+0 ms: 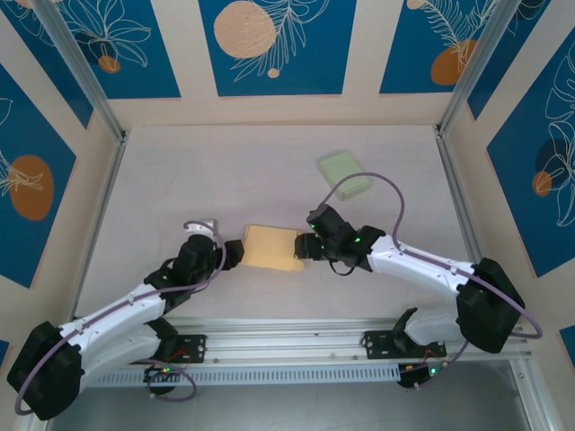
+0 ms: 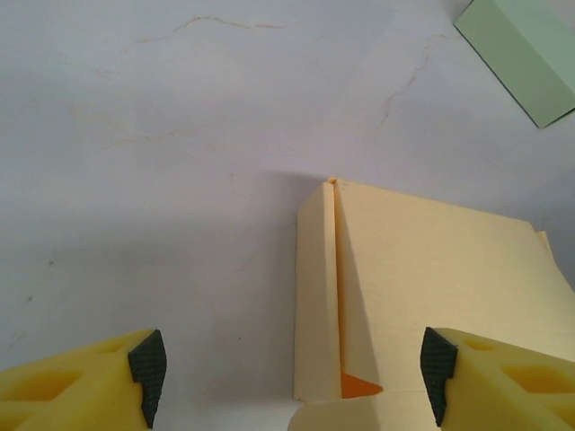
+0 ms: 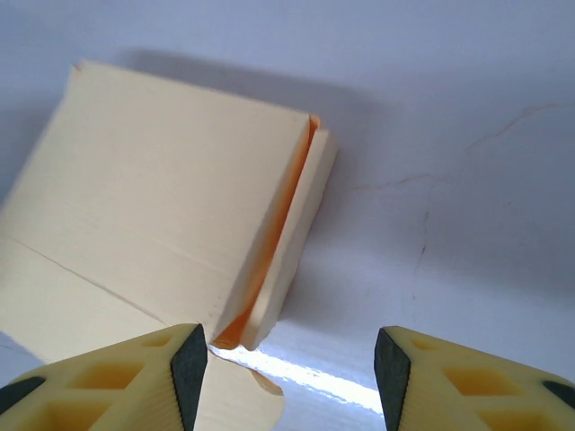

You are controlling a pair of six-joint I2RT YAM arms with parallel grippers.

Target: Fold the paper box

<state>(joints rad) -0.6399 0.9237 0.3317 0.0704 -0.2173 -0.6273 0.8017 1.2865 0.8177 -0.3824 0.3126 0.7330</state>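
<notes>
Box [image 1: 272,247] sits on the table [image 1: 225,180], near-centre, right between the two arms. Sensible: each arm can reach one end. Left claw [image 2: 293,370] is at its left end and right claw [image 3: 292,364] at its right end, so they bracket it from opposite sides.

Left claw: released, pads [image 2: 146,364] wide apart, nothing pinched. Left flap [image 2: 316,287] is folded up along the box edge and lies between the pads, touching neither. Reads as a straddle stance, jaws wide enough to come in around that edge.

Right claw: also released, just the box's edge and bare table between the fingers. Right flap [image 3: 292,242] is turned up but not seated; the seam gapes and the orange inside shows through. It sits off toward one finger, not centred.

My read: both side flaps are raised and neither is locked, so the task is mid-way at best. Opposed arms make sense here. One can brace the box while the other presses a flap; otherwise light card would just slide on the smooth table.

Green block [image 1: 345,171] is further back on the right, well apart from the work.

Risk: unheld flaps springing open.
</notes>
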